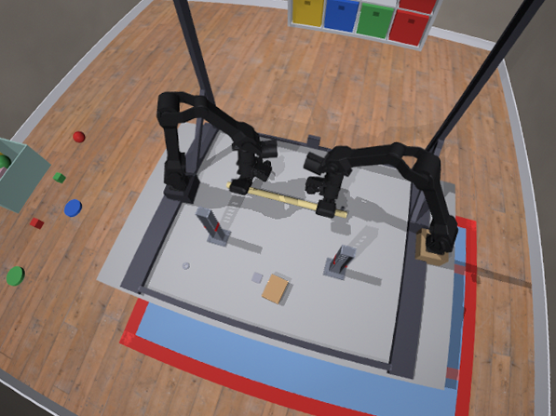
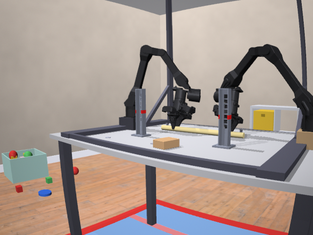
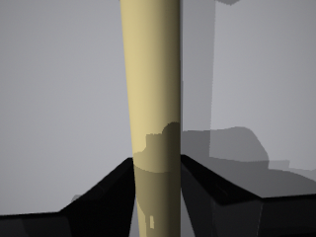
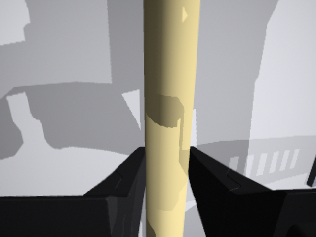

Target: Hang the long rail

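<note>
The orange block (image 1: pixel 275 288) (image 2: pixel 166 143) sits on the table (image 1: pixel 290 253) (image 2: pixel 191 152). The long yellow rail (image 1: pixel 290 200) (image 2: pixel 202 131) (image 3: pixel 153 74) (image 4: pixel 170 49) is well apart from the block, on the robot's side of it. The rail is down low by the table, off both posts. I can't tell if it touches the table top.

The left gripper (image 1: pixel 325 214) (image 2: pixel 232 129) (image 3: pixel 156 163) has its fingers pinched on the rail. The right gripper (image 1: pixel 239 189) (image 2: pixel 174 126) (image 4: pixel 166 153) is squeezing the rail too, nearer its other end.

Two grey posts stand up tall, one on each side of the block. The left post (image 1: pixel 341 259) (image 2: pixel 224 133) is closer to the block, and the right post (image 1: pixel 211 225) (image 2: pixel 140 126) is farther off. Both have red marks.

A little grey square (image 1: pixel 256 277) is just beside the block, and a tiny ring (image 1: pixel 186 263) (image 2: pixel 107 137) lies farther away on the right post's side. The block is low and well apart from the rail, so it isn't in the way there. A dark bar (image 1: pixel 265 329) (image 2: pixel 161 155) runs past the block's far side.
</note>
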Robot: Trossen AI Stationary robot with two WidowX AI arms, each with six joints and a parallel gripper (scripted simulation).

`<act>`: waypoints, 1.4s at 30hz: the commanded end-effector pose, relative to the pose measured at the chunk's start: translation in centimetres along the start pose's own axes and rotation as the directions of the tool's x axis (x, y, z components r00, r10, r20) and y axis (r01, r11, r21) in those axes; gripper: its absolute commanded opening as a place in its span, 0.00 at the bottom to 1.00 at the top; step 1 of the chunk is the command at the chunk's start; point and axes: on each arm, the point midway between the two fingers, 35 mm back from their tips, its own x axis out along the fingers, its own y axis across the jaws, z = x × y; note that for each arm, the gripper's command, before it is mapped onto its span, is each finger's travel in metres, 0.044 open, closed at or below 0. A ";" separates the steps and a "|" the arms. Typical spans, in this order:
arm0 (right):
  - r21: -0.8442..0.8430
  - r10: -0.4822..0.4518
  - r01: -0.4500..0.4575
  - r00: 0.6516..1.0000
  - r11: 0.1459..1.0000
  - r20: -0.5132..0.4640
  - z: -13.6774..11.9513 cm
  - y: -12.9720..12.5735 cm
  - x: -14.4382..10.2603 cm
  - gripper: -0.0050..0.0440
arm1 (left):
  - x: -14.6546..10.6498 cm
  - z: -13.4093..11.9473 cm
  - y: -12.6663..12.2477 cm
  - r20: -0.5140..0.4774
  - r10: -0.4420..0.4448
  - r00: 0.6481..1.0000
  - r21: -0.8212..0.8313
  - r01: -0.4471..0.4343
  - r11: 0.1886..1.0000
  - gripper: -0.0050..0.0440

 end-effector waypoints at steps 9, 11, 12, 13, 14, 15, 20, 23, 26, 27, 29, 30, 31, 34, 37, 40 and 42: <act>0.003 0.007 -0.007 1.000 1.000 0.013 0.2 -0.3 -1.2 0.00 | -1.9 0.4 0.4 0.027 -0.004 1.000 -0.008 0.004 1.000 0.10; 0.003 0.007 -0.007 1.000 1.000 0.013 0.2 -0.3 -1.2 0.00 | -1.9 0.4 0.4 0.027 -0.004 1.000 -0.008 0.004 1.000 0.10; 0.003 0.007 -0.007 1.000 1.000 0.013 0.2 -0.3 -1.2 0.00 | -1.9 0.4 0.4 0.027 -0.004 1.000 -0.008 0.004 1.000 0.09; 0.003 0.007 -0.007 1.000 1.000 0.013 0.2 -0.3 -1.2 0.00 | -1.9 0.4 0.4 0.027 -0.004 1.000 -0.008 0.004 1.000 0.09; 0.003 0.007 -0.007 1.000 1.000 0.013 0.2 -0.3 -1.2 0.00 | -1.9 0.4 0.4 0.027 -0.004 1.000 -0.008 0.004 1.000 0.09; 0.003 0.007 -0.007 1.000 1.000 0.013 0.2 -0.3 -1.2 0.00 | -1.9 0.4 0.4 0.027 -0.004 1.000 -0.008 0.004 1.000 0.09; 0.003 0.007 -0.007 1.000 1.000 0.013 0.2 -0.3 -1.3 0.00 | -1.9 0.4 0.4 0.027 -0.004 1.000 -0.008 0.004 1.000 0.05; 0.003 0.007 -0.007 1.000 1.000 0.013 0.2 -0.4 -1.7 0.00 | -2.3 0.4 0.5 0.027 -0.004 1.000 -0.008 0.005 1.000 0.00; 0.003 0.007 -0.007 1.000 1.000 0.013 0.2 -0.7 -2.6 0.00 | -3.2 0.4 0.8 0.027 -0.004 1.000 -0.008 0.005 1.000 0.00; 0.003 0.007 -0.007 1.000 1.000 0.013 0.2 -0.8 -3.0 0.00 | -3.6 0.4 0.9 0.027 -0.004 1.000 -0.008 0.005 1.000 0.00; 0.003 0.007 -0.007 1.000 1.000 0.014 0.2 -1.1 -3.9 0.00 | -4.5 0.4 1.2 0.027 -0.004 1.000 -0.008 0.005 1.000 0.00; 0.003 0.007 -0.007 1.000 1.000 0.014 0.2 -1.3 -4.4 0.00 | -5.0 0.4 1.3 0.027 -0.004 1.000 -0.008 0.005 1.000 0.00; 0.003 0.007 -0.007 1.000 1.000 0.014 0.2 -1.3 -4.4 0.00 | -5.0 0.4 1.3 0.027 -0.004 1.000 -0.008 0.005 1.000 0.00; 0.003 0.007 -0.007 1.000 1.000 0.014 0.2 -1.5 -5.2 0.00 | -5.8 0.3 1.5 0.027 -0.004 1.000 -0.008 0.005 1.000 0.00; 0.003 0.007 -0.007 1.000 1.000 0.014 0.2 -1.7 -6.0 0.00 | -6.7 0.3 1.8 0.027 -0.004 1.000 -0.008 0.005 1.000 0.00; 0.003 0.007 -0.007 1.000 1.000 0.014 0.2 -1.8 -6.2 0.00 | -7.1 0.3 1.9 0.027 -0.004 1.000 -0.008 0.005 1.000 0.00; 0.003 0.007 -0.007 1.000 1.000 0.014 0.2 -1.8 -6.2 0.00 | -7.1 0.3 1.9 0.027 -0.004 1.000 -0.008 0.005 1.000 0.00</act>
